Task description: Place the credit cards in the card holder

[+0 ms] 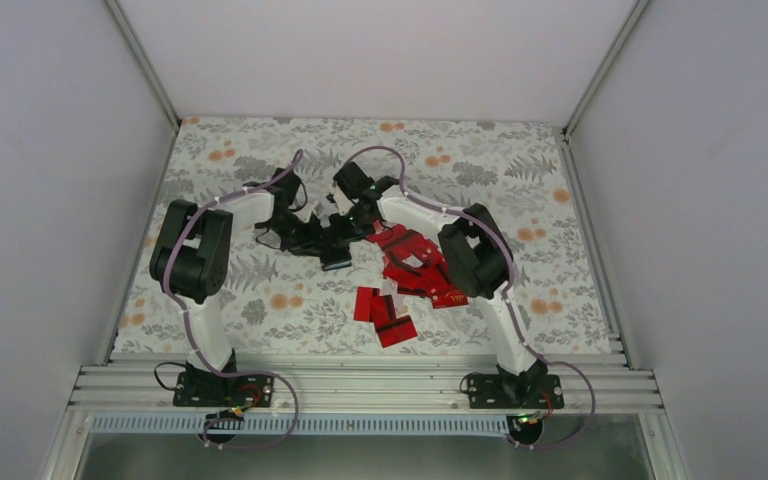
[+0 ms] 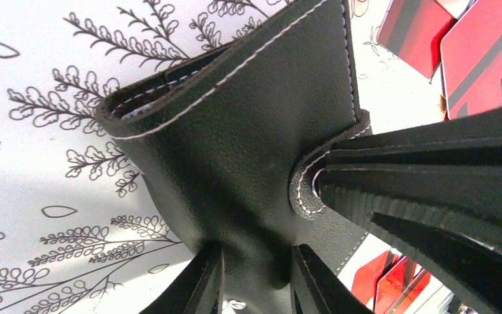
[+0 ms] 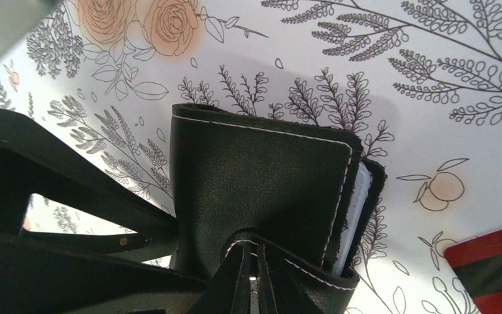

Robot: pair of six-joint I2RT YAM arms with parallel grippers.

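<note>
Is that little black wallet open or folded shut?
Folded: the card holder has its covers together, pocket edges just peeking out. Snap fastened? Cannot tell.

Card holder (image 2: 235, 150): black, fine-grained leather look, dull sheen; white thread stitching along the edges. Credit cards (image 2: 484, 52), upper right of left wrist frame: red plastic, smooth, glossy, with a darker stripe. Table cover (image 3: 431, 65): smooth white printed sheet, matt. Right gripper fingers (image 2: 431, 183): black plastic, matt, finely ribbed. Rail (image 1: 360, 385), bottom of top frame: pale bare metal.
</note>
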